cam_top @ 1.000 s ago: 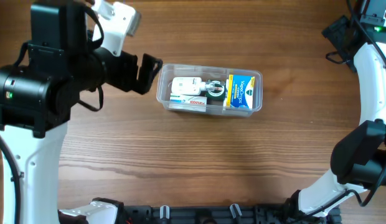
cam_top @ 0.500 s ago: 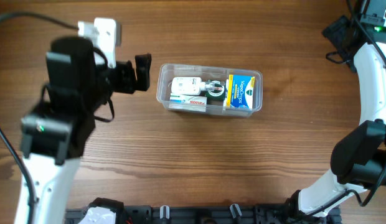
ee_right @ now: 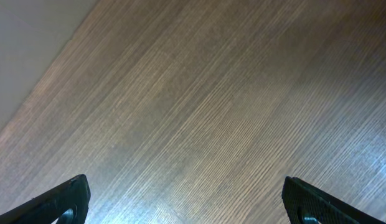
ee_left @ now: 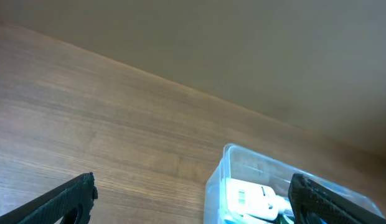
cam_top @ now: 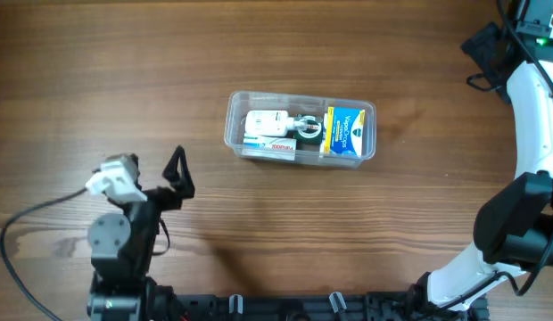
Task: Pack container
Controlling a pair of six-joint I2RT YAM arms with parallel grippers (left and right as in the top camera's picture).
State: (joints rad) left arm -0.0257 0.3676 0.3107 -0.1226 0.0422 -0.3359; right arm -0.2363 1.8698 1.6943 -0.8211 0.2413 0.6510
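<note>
The clear plastic container (cam_top: 233, 130) sits at the table's middle. It holds a white bottle (cam_top: 267, 122), a yellow-and-blue VapoDrops box (cam_top: 345, 131), a dark round item between them and a red-and-white box at its near side. My left gripper (cam_top: 178, 174) is open and empty at the front left, well clear of the container. In the left wrist view the left gripper (ee_left: 193, 200) has its fingers spread wide, with the container (ee_left: 215, 185) ahead on the right. My right gripper (ee_right: 187, 200) is open and empty over bare wood; in the overhead view it (cam_top: 486, 45) is at the far right corner.
The right arm (cam_top: 531, 116) runs down the table's right edge. The left arm's base (cam_top: 116, 245) stands at the front left. A black rail (cam_top: 285, 308) lines the front edge. The table is brown wood.
My left arm has pulled back from beside the container's left end to the front left of the table, its gripper open. The right arm and the container have not moved.
</note>
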